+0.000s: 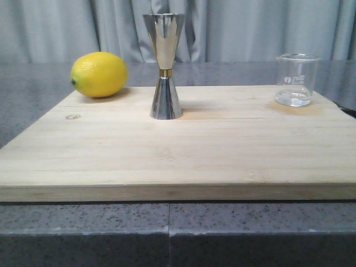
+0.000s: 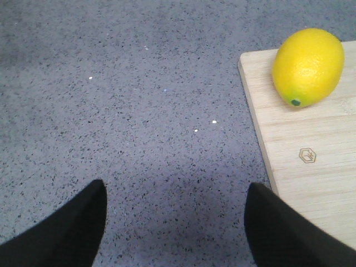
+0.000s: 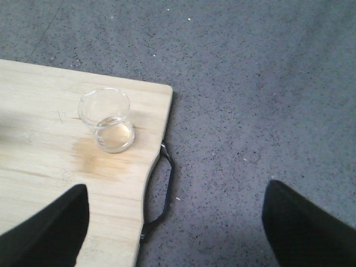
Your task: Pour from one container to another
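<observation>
A small clear glass beaker (image 1: 297, 79) with white marks stands upright at the far right corner of the wooden board (image 1: 178, 150); a little clear liquid sits in its bottom. In the right wrist view the beaker (image 3: 106, 119) is ahead of my right gripper (image 3: 175, 214), which is open and empty over the board's right edge. The steel hourglass jigger (image 1: 164, 65) with a gold waist band stands upright at the board's far middle. My left gripper (image 2: 175, 214) is open and empty above the grey counter, left of the board. Neither gripper shows in the front view.
A yellow lemon (image 1: 99, 74) lies at the board's far left corner, and the left wrist view has this lemon (image 2: 307, 67) ahead of the left gripper. A black handle loop (image 3: 161, 192) hangs off the board's right edge. Speckled grey counter (image 2: 122, 100) surrounds the board; curtains hang behind.
</observation>
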You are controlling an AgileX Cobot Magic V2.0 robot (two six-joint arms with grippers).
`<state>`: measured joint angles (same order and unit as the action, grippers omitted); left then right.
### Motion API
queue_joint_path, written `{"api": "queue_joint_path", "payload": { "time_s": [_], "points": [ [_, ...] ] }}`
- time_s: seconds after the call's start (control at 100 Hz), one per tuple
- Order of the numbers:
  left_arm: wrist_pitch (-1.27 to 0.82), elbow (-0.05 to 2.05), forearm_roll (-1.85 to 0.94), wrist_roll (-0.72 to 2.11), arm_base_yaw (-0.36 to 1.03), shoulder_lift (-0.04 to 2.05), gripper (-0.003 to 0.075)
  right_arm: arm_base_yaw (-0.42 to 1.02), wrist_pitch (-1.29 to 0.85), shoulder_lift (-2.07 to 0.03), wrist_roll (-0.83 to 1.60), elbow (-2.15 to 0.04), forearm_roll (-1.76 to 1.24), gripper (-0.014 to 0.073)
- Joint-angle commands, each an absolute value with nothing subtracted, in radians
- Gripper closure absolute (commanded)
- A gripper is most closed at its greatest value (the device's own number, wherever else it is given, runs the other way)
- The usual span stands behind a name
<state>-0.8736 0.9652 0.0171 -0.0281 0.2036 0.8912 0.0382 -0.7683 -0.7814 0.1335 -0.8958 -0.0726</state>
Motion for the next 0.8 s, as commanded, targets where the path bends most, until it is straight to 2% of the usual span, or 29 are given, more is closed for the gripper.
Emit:
{"api": "queue_joint_path", "payload": {
  "time_s": [0.0, 0.22, 0.43, 0.5, 0.59, 0.7, 0.79],
  "points": [
    [-0.750, 0.911, 0.017, -0.051, 0.198, 0.801, 0.0236, 0.032, -0.689, -0.715, 0.129, -0.886, -0.076, 0.0018],
    [-0.728, 0.779, 0.017, -0.076, 0.198, 0.633, 0.0236, 0.032, -0.739, -0.609, 0.118, -0.841, -0.076, 0.0018],
    [-0.712, 0.734, 0.021, -0.076, 0.198, 0.577, 0.0236, 0.032, -0.802, -0.591, 0.118, -0.841, -0.069, 0.0021],
    [-0.699, 0.733, 0.028, -0.076, 0.198, 0.577, 0.0248, 0.032, -0.800, -0.591, 0.118, -0.841, -0.067, 0.0058],
    [-0.677, 0.733, 0.035, -0.076, 0.198, 0.577, 0.0314, 0.032, -0.798, -0.591, 0.118, -0.841, -0.067, 0.0198],
    [-0.653, 0.733, 0.037, -0.076, 0.198, 0.577, 0.0455, 0.032, -0.785, -0.591, 0.118, -0.841, -0.067, 0.0447],
    [-0.657, 0.732, 0.037, -0.076, 0.198, 0.577, 0.0554, 0.032, -0.783, -0.591, 0.118, -0.841, -0.067, 0.0582]
  ]
}}
